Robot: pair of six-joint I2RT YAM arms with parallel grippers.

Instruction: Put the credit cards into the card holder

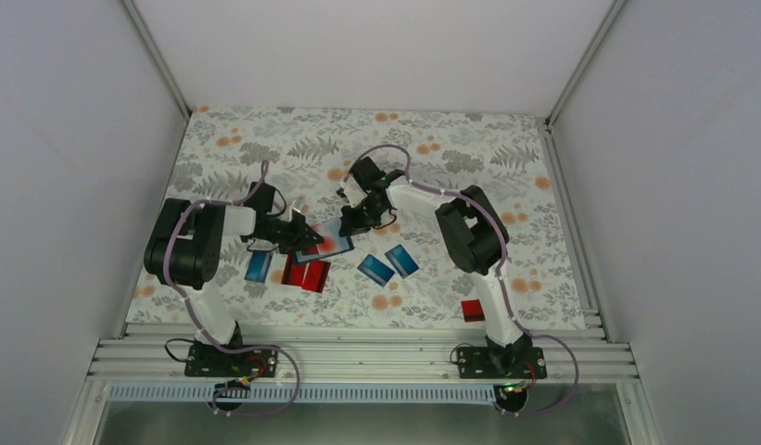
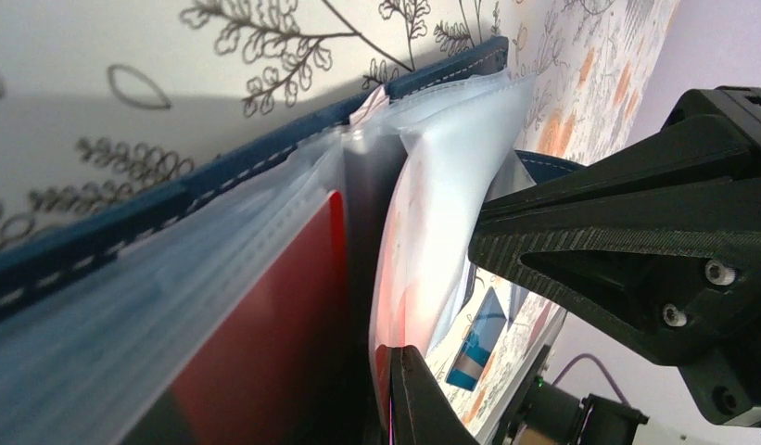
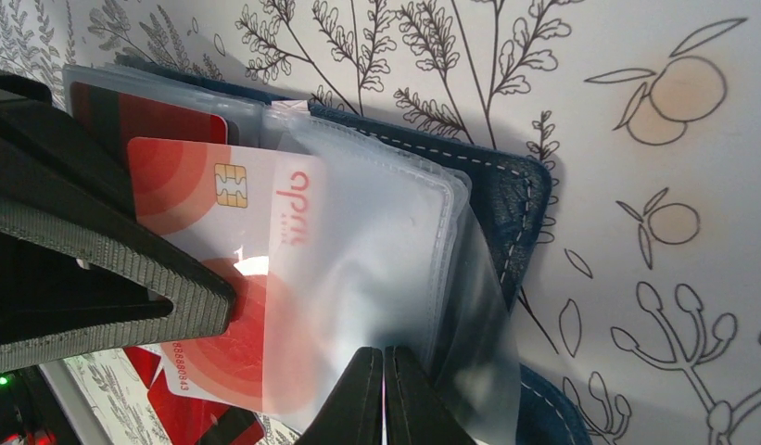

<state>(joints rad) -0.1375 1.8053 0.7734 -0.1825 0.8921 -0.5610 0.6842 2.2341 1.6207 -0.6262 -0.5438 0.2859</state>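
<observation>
Well, the floral bench (image 1: 450, 139) carries everything, and both arms lean in over its middle, the left arm (image 1: 196, 246) on one side and the right arm (image 1: 469, 232) on the other. Between them the holder (image 3: 515, 195) lies open, its clear pockets fanned out. One pocket has a red card (image 2: 265, 315) in it. A chip card (image 3: 200, 185), red and white, sits half inside a sleeve (image 3: 376, 241). The left fingers (image 2: 423, 408) are clenched on that card, and the right fingers (image 3: 362, 399) are pinched tight on the sleeve. Loose cards lie near the holder: a blue card (image 1: 259, 266) to its left, red ones (image 1: 307, 275) just below, two blue (image 1: 375, 269) to the right, and one red (image 1: 472, 310) by the right arm.
</observation>
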